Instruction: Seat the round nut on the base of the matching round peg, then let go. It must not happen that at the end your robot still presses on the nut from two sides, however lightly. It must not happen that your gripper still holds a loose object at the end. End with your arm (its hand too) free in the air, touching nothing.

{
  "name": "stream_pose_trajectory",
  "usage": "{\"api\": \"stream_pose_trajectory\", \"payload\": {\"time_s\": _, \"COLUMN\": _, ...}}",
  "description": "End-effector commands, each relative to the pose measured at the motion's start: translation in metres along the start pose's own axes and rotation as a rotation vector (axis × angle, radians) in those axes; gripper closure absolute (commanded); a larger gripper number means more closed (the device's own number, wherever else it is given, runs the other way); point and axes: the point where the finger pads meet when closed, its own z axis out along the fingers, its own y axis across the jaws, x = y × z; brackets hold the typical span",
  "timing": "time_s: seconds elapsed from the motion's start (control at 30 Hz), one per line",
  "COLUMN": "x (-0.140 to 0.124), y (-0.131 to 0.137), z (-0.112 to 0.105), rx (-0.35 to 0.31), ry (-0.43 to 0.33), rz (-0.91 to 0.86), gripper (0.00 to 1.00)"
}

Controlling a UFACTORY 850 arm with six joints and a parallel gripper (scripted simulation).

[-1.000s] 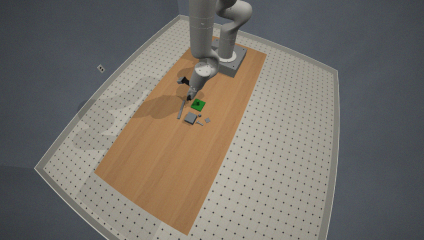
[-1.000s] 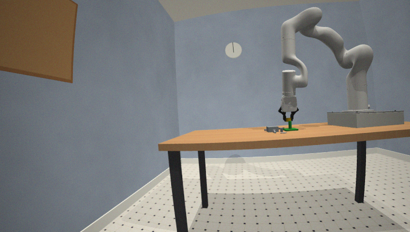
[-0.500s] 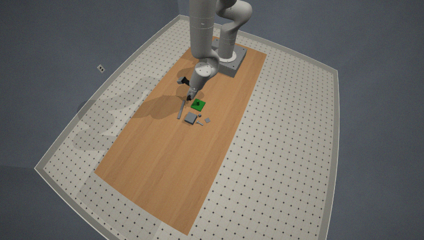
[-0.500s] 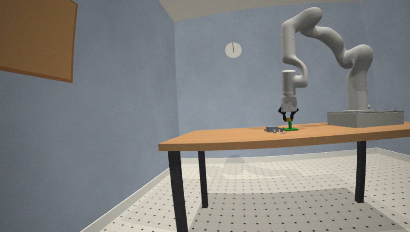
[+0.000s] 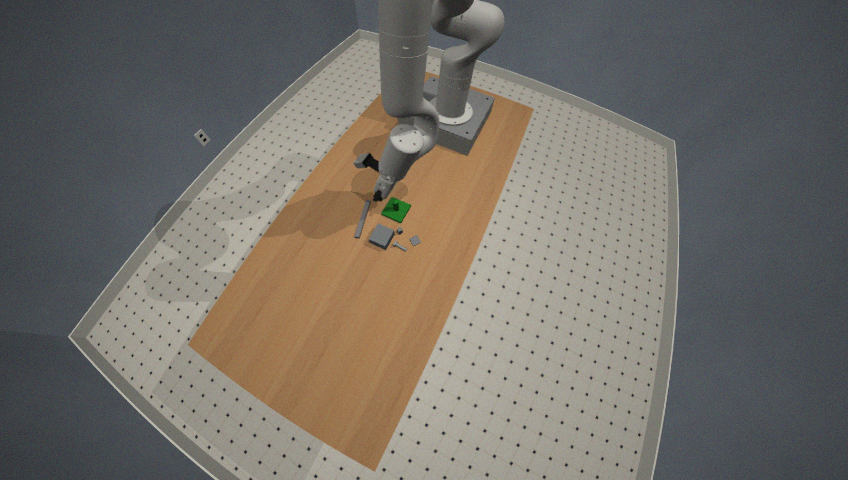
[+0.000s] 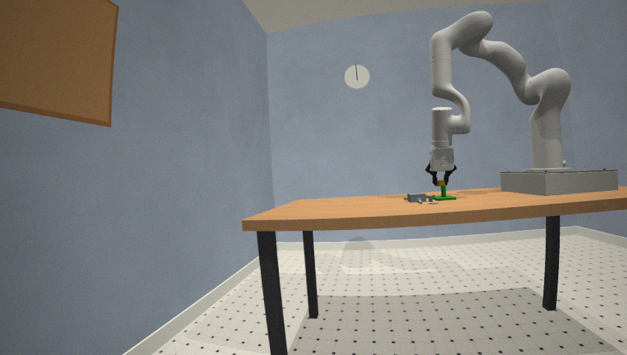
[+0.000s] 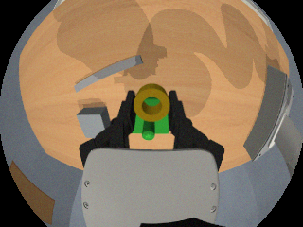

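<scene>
While gripping the round nut [image 7: 153, 106], the claw [image 7: 151, 113] hangs above the green peg [image 7: 150, 130].

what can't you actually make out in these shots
- Top view: the yellow round nut is hidden under the arm's wrist; the tool is a dark speck.
- Wrist view: the nut covers part of the green base, but the top of the green peg can be seen beside the nut, outside its hole.
- Exterior view: nut, peg and green base are too small to judge the gap or centring.
- Small grey parts are too small to identify in any view.

Wooden table [image 5: 333, 333]; green base [image 5: 402, 208], grey parts [image 5: 380, 236]
</scene>
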Motion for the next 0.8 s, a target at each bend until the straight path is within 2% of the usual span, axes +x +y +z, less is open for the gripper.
{"api": "stream_pose_trajectory", "payload": {"time_s": 0.0, "x": 0.0, "y": -0.001, "z": 0.0, "rx": 0.001, "ry": 0.0, "rz": 0.001, "gripper": 1.0}}
{"api": "stream_pose_trajectory", "payload": {"time_s": 0.3, "x": -0.002, "y": -0.001, "z": 0.005, "rx": 0.002, "ry": 0.001, "rz": 0.001, "gripper": 1.0}}
{"api": "stream_pose_trajectory", "payload": {"time_s": 0.77, "x": -0.011, "y": -0.002, "z": 0.033, "rx": 0.002, "ry": 0.001, "rz": 0.001, "gripper": 1.0}}
